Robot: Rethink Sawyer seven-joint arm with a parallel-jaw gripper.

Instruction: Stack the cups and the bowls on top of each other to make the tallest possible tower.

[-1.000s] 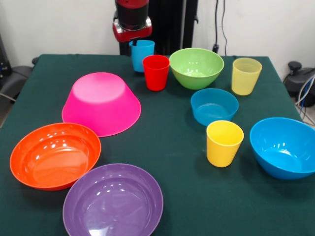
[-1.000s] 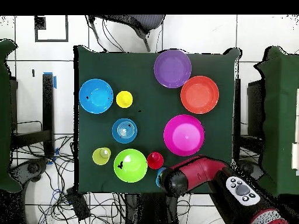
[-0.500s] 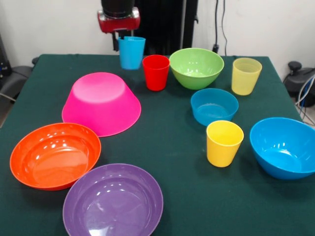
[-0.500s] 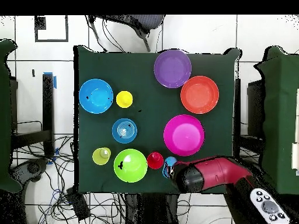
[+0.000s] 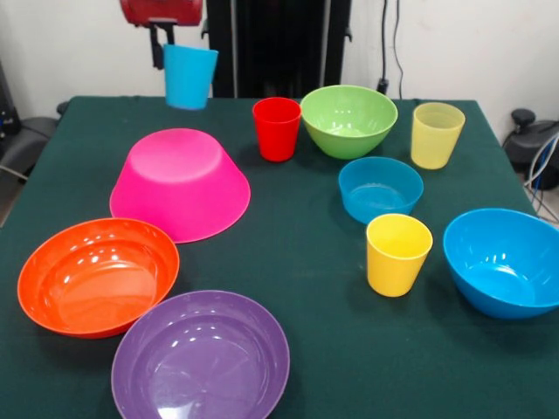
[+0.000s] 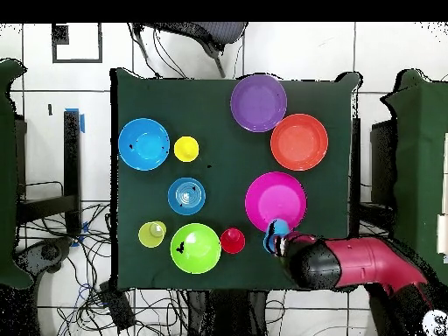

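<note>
On the dark green bench (image 5: 306, 262), with white wall and black cables behind, the claw (image 5: 166, 39) had the blue cup (image 5: 189, 77) pinched by its rim, tilted and hanging clear. It sat probably just past the upturned pink bowl's (image 5: 179, 182) far edge.

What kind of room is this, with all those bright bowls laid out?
Probably a robotics lab or test room. A red robot arm carries a blue cup over a green-covered table, loose cables trail across the tiled floor, and cameras watch from the front and overhead.
</note>
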